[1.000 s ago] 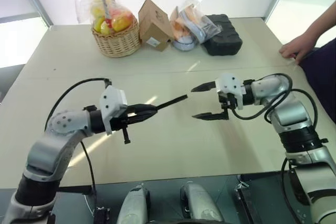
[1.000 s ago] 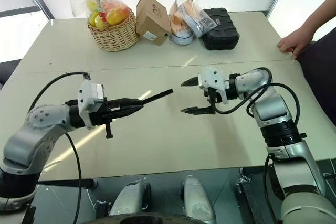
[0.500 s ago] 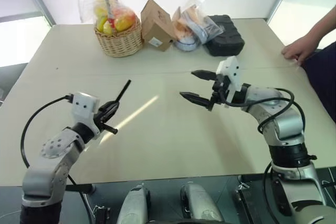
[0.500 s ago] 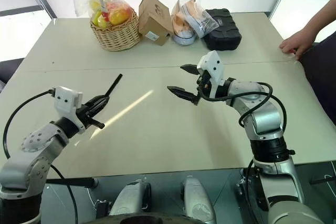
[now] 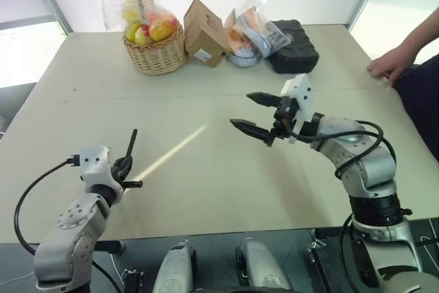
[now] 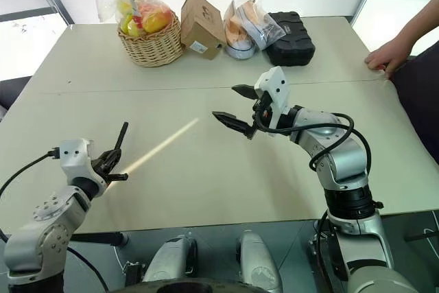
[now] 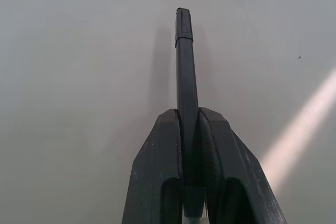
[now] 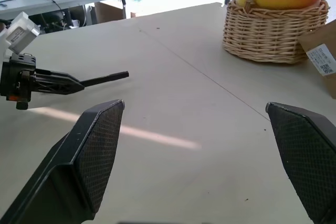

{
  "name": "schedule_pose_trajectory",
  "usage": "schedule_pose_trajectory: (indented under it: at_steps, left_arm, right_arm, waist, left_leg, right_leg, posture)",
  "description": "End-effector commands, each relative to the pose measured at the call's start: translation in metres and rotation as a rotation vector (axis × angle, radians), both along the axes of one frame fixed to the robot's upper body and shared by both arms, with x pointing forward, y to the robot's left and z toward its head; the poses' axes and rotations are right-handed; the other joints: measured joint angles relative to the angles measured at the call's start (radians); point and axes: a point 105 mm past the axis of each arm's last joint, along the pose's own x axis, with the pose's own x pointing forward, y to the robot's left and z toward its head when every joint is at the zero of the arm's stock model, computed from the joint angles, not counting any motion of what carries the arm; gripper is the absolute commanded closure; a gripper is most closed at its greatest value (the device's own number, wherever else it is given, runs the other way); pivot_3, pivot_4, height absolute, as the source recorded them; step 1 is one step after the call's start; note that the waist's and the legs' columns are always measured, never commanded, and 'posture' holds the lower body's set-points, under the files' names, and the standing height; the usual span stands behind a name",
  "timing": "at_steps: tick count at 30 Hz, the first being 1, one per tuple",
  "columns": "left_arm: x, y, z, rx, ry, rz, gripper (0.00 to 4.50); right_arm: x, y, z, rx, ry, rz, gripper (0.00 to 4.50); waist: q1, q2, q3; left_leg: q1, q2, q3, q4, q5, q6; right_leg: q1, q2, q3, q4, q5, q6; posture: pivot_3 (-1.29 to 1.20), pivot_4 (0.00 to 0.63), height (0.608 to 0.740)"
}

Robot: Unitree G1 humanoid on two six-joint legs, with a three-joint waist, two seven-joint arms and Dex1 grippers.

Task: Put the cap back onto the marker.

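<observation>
Beige desk (image 5: 226,190), clutter at far edge. Left tool (image 5: 122,167) clamped on the marker (image 5: 130,143), long axis pointing away over near-left desk. Right tool (image 5: 255,114) fully spread, empty, well apart to the right; cap appears fitted.

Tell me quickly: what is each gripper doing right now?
Left gripper: closed on the marker.
Right gripper: open, holding nothing.

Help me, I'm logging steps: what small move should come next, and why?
Probably lower the left tool and set the marker down on the table. The cap looks already seated on the marker's end, with a seam showing there, and the right tool hangs open and empty, well apart.
</observation>
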Motion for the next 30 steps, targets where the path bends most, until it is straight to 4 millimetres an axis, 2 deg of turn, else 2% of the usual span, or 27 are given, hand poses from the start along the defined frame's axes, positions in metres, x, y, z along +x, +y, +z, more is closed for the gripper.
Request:
schedule_pose_trajectory:
  at_steps: [1, 7, 9, 11, 12, 16, 17, 23, 28, 30]
  left_arm:
    - [-0.001, 0.0, 0.0, 0.025, -0.016, 0.002, 4.5]
    - [-0.002, 0.002, -0.015, 0.017, -0.011, 0.054, 4.5]
    - [-0.004, 0.001, -0.018, 0.011, -0.008, 0.058, 3.47]
    - [-0.006, -0.001, -0.019, 0.005, -0.012, 0.054, 2.74]
    - [-0.006, -0.001, -0.019, 0.006, -0.015, 0.052, 2.18]
    - [-0.015, -0.006, -0.008, 0.011, -0.068, 0.045, 0.15]
    - [-0.017, -0.007, 0.0, 0.025, -0.105, 0.046, 0.03]
    - [-0.04, -0.014, 0.052, 0.066, -0.289, 0.096, 0.03]
    - [-0.063, -0.019, 0.071, 0.085, -0.32, 0.137, 0.03]
    - [-0.067, -0.017, 0.072, 0.089, -0.323, 0.159, 0.03]
  right_arm:
    - [-0.003, 0.002, 0.014, 0.0, -0.064, 0.019, 0.02]
    - [-0.004, 0.003, 0.012, -0.02, -0.071, 0.022, 0.02]
    - [-0.003, 0.002, 0.012, -0.019, -0.07, 0.021, 0.0]
    - [-0.004, 0.002, 0.011, -0.024, -0.07, 0.023, 0.0]
    - [-0.004, 0.002, 0.011, -0.026, -0.07, 0.023, 0.0]
    - [-0.005, -0.001, 0.01, -0.043, -0.061, 0.036, 0.0]
    - [-0.007, -0.001, 0.009, -0.058, -0.055, 0.052, 0.0]
    - [-0.016, -0.016, -0.002, -0.191, -0.017, 0.13, 0.0]
    - [-0.026, -0.027, -0.004, -0.262, 0.025, 0.21, 0.0]
    - [-0.025, -0.03, -0.002, -0.271, 0.025, 0.213, 0.0]
  waist:
    - [0.0, 0.0, 0.0]
    - [0.0, 0.0, 0.0]
    - [0.001, 0.0, 0.0]
    - [0.0, 0.0, 0.0]
    - [-0.001, 0.0, 0.0]
    - [-0.007, 0.0, 0.0]
    - [-0.007, 0.0, 0.0]
    - [0.003, -0.001, 0.0]
    - [0.002, -0.001, 0.0]
    - [0.002, -0.001, 0.0]
  left_leg:
    - [0.0, 0.0, 0.0, 0.0, 0.0, 0.0]
    - [0.0, 0.0, 0.0, 0.0, 0.0, 0.0]
    - [0.0, 0.0, 0.0, 0.0, 0.0, 0.0]
    - [0.0, 0.0, 0.0, 0.0, 0.0, 0.0]
    - [0.0, 0.0, 0.0, 0.0, 0.0, 0.0]
    - [0.001, 0.001, 0.0, -0.002, 0.0, 0.0]
    - [0.001, 0.001, 0.0, -0.003, 0.0, 0.0]
    - [-0.003, 0.002, 0.0, -0.006, 0.0, 0.0]
    - [-0.004, 0.0, 0.001, -0.005, 0.0, 0.0]
    - [-0.004, 0.0, 0.002, -0.005, 0.0, 0.0]
  right_leg:
    - [0.0, 0.0, 0.0, 0.0, 0.0, 0.0]
    - [0.0, -0.001, 0.0, -0.001, 0.0, 0.0]
    - [0.0, -0.001, 0.0, -0.001, 0.0, -0.001]
    - [0.0, -0.001, 0.0, -0.001, 0.0, -0.001]
    - [0.0, -0.001, 0.0, -0.002, 0.0, -0.001]
    - [0.0, -0.001, 0.001, -0.003, 0.0, -0.001]
    - [0.0, -0.001, 0.001, -0.004, 0.0, -0.001]
    - [0.0, -0.002, 0.0, -0.012, 0.0, -0.001]
    - [0.001, -0.003, 0.0, -0.016, 0.0, -0.001]
    - [0.001, -0.003, 0.001, -0.016, 0.0, -0.001]
  posture:
    - [0.0, 0.15, 0.74]
    - [0.0, 0.15, 0.74]
    - [0.0, 0.15, 0.74]
    - [0.0, 0.15, 0.74]
    - [0.0, 0.15, 0.74]
    - [0.0, 0.15, 0.74]
    - [0.0, 0.15, 0.74]
    - [0.0, 0.15, 0.74]
    - [0.0, 0.15, 0.74]
    - [0.0, 0.15, 0.74]
